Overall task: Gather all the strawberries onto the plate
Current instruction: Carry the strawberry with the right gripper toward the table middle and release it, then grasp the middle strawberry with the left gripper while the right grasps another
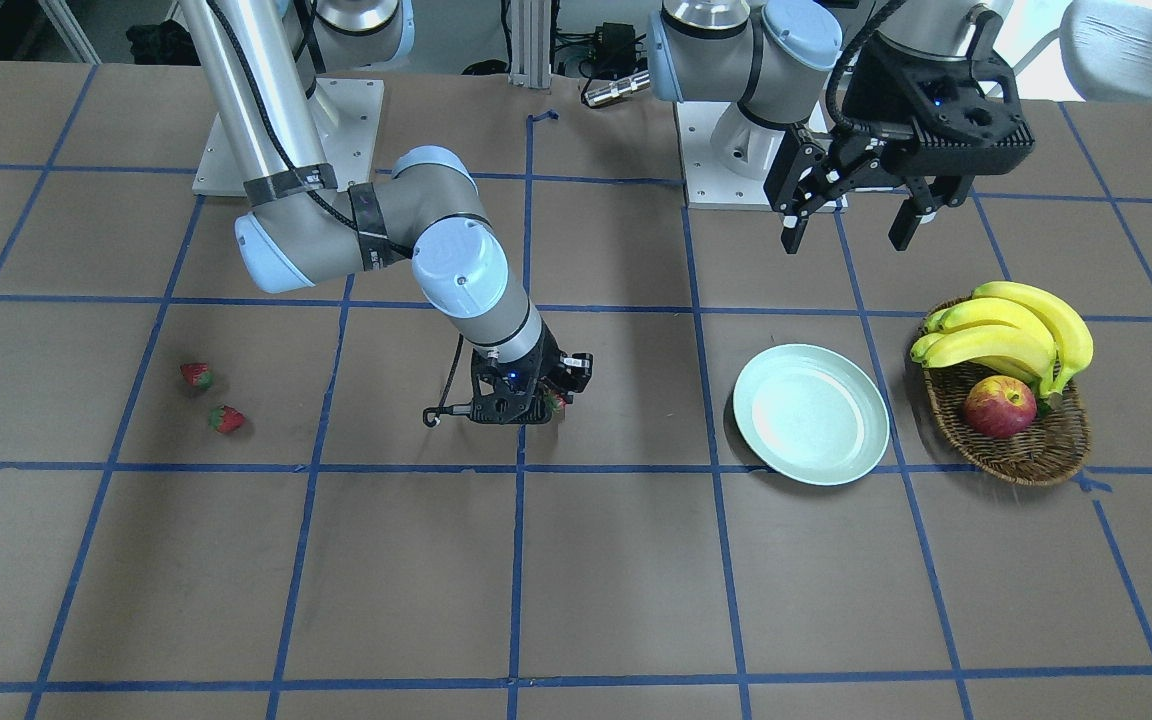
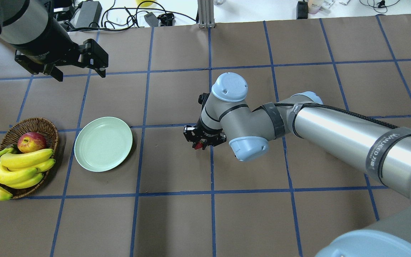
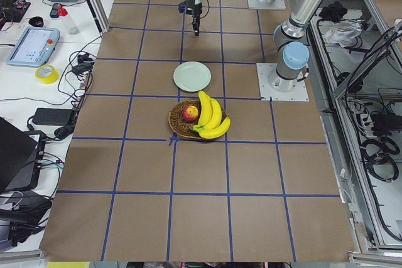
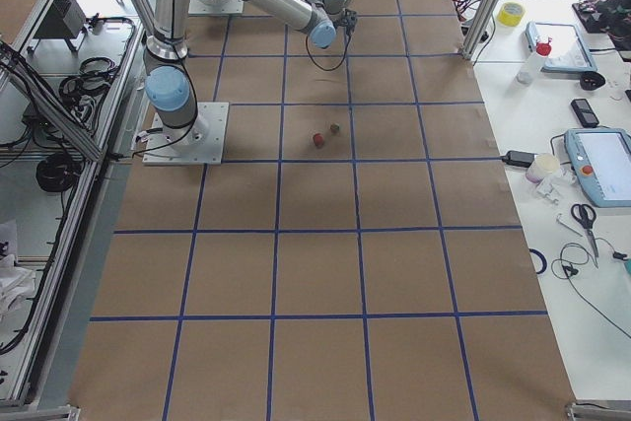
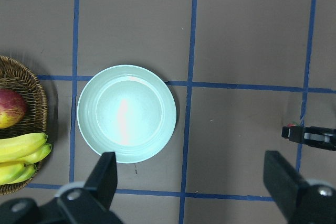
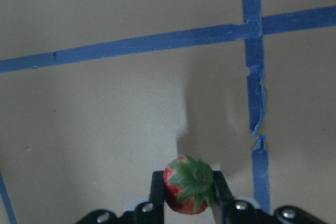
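My right gripper is opening around one strawberry, red with a green cap, low over the middle of the table. The berry also shows in the overhead view. Two more strawberries lie on the table far out on my right side, and also show in the exterior right view. The pale mint-green plate lies empty on my left side, next to the basket, and shows in the overhead view and left wrist view. My left gripper is open and empty, high above the table beyond the plate.
A brown wicker basket beside the plate holds a bunch of bananas and a red-yellow apple. The table is brown with blue tape grid lines. Both arm bases stand at the robot's edge.
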Robot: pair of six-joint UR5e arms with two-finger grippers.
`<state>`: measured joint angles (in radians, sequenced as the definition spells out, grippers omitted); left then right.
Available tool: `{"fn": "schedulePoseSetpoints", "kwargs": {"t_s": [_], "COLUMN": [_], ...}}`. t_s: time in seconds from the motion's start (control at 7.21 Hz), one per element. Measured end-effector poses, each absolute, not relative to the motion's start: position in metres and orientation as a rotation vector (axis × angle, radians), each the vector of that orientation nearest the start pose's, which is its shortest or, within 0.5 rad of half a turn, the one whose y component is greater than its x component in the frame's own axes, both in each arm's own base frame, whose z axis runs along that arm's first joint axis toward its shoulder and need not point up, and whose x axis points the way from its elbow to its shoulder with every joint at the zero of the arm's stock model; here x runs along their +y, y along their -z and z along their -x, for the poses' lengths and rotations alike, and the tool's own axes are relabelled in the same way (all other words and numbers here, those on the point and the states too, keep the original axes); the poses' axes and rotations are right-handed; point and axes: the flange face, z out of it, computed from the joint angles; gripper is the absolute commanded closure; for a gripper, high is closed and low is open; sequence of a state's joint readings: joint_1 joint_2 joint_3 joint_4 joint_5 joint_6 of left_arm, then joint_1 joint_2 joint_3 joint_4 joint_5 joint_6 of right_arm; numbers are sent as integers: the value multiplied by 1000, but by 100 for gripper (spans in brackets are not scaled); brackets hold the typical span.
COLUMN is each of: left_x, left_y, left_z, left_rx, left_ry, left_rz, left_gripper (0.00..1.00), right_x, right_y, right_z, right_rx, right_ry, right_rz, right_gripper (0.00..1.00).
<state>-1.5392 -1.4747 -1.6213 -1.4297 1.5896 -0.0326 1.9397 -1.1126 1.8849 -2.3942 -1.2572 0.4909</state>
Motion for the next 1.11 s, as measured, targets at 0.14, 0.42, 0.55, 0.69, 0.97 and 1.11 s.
{"fn": "schedulePoseSetpoints", "kwargs": {"t_s": [0.14,0.42,0.55,0.69,0.97,1.11], "left_x": [-471,-471,-471,-471,-477,-486], "left_y": [-524,-522,-520,-515,-495,-481], "left_z": [116,116,116,117,121,132], "left_rx": [3107,3107,3107,3110,3128,3152], "left_ry": [292,285,274,255,232,248], "left_rz": [99,91,87,78,67,50], "left_gripper": [0,0,0,0,0,0], "right_x": [-476,-492,-507,-524,-542,-543], "right_y": [-181,-198,-214,-231,-239,-233], "right_z": [-359,-340,-312,-272,-188,-148], "right_rx": [2841,2874,2877,2898,3026,3088], "right_ry": [-107,-17,45,111,171,158], "right_rz": [-156,-111,-82,-105,-120,-97], "right_gripper": [0,0,0,0,0,0]}}
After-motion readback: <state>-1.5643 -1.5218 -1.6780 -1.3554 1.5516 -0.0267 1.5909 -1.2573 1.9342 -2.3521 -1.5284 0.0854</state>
